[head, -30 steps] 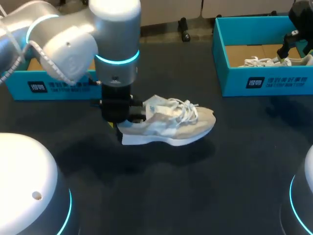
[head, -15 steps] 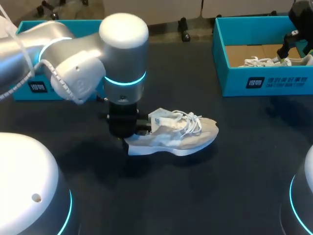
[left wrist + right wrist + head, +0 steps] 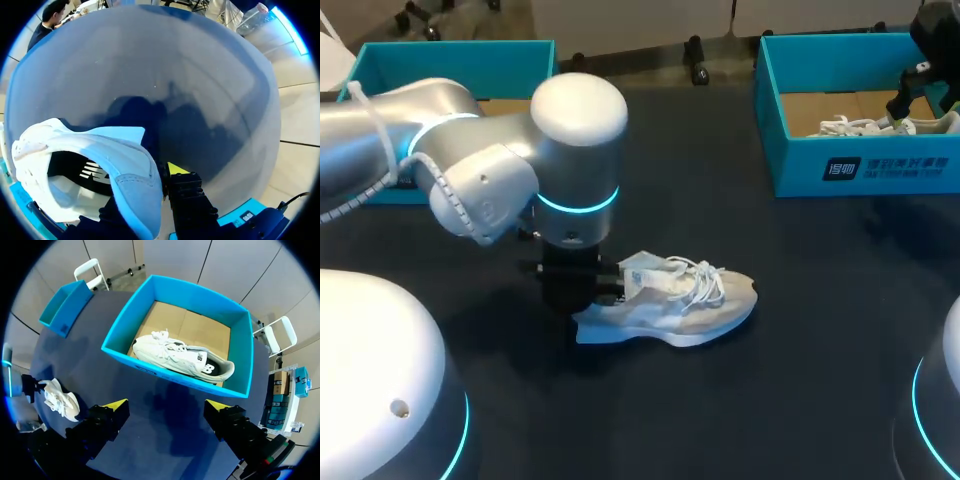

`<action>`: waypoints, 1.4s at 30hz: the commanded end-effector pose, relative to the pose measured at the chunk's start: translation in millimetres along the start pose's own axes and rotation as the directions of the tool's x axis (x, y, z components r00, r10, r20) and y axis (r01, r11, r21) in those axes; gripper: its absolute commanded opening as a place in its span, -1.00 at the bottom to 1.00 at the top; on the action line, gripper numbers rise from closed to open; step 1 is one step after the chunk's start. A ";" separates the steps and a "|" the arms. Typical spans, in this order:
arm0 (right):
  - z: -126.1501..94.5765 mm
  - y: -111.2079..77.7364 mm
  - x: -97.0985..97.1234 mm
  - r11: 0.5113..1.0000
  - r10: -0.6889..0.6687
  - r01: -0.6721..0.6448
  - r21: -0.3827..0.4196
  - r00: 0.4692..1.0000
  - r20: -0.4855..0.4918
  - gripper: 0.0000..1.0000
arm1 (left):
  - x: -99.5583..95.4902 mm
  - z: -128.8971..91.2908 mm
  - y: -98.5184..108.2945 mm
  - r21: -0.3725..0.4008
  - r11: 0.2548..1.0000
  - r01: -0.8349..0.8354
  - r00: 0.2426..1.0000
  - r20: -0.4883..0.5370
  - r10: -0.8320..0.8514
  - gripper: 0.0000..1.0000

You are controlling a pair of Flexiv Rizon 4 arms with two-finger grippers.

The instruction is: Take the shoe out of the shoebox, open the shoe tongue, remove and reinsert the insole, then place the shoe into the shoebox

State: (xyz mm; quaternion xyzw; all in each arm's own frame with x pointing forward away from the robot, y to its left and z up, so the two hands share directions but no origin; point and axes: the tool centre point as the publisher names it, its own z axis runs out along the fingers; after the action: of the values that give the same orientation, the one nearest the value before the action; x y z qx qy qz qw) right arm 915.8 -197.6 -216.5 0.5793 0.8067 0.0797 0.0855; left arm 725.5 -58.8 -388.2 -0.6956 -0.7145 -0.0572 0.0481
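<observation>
— Where's the shoe (image 3: 670, 298)?
— On the table (image 3: 800, 350), upright, heel pinched in my left tool (image 3: 576, 300).
— Your right tool (image 3: 167, 412)?
— Spread wide above the shoebox (image 3: 165, 377), which holds another shoe (image 3: 180, 357).

Soft, even light falls from above on the dark tabletop (image 3: 800, 340), which looks dim in the head view. The left arm (image 3: 470, 170) carries pale highlights on its shell and a glowing cyan ring (image 3: 578, 203). A diffuse shadow spreads beneath it and the shoe (image 3: 670, 300). In the left wrist view the tabletop looks paler, crossed by a dark shadow. The shoebox (image 3: 120, 354) floor is evenly lit.
</observation>
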 end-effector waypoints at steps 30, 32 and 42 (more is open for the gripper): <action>0.3 0.3 0.4 1.000 0.001 -0.001 0.000 1.000 0.002 1.00 | 14.1 -73.0 1.9 0.164 0.968 0.192 0.958 0.184 -0.222 1.00; 0.3 0.3 0.4 1.000 0.001 -0.001 0.000 1.000 0.002 1.00 | 18.3 -79.7 0.6 0.199 0.951 0.238 0.936 0.214 -0.279 1.00; 0.3 0.3 0.4 1.000 0.001 -0.001 0.000 1.000 0.002 1.00 | 47.3 -96.7 -9.9 0.316 0.861 0.398 0.828 0.281 -0.485 1.00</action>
State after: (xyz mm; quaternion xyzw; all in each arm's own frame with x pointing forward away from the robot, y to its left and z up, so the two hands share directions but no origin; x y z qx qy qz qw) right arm 915.8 -197.5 -216.5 0.5793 0.8067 0.0797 0.0855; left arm 720.6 -43.1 -291.9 -0.5173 -0.8476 0.1103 0.0424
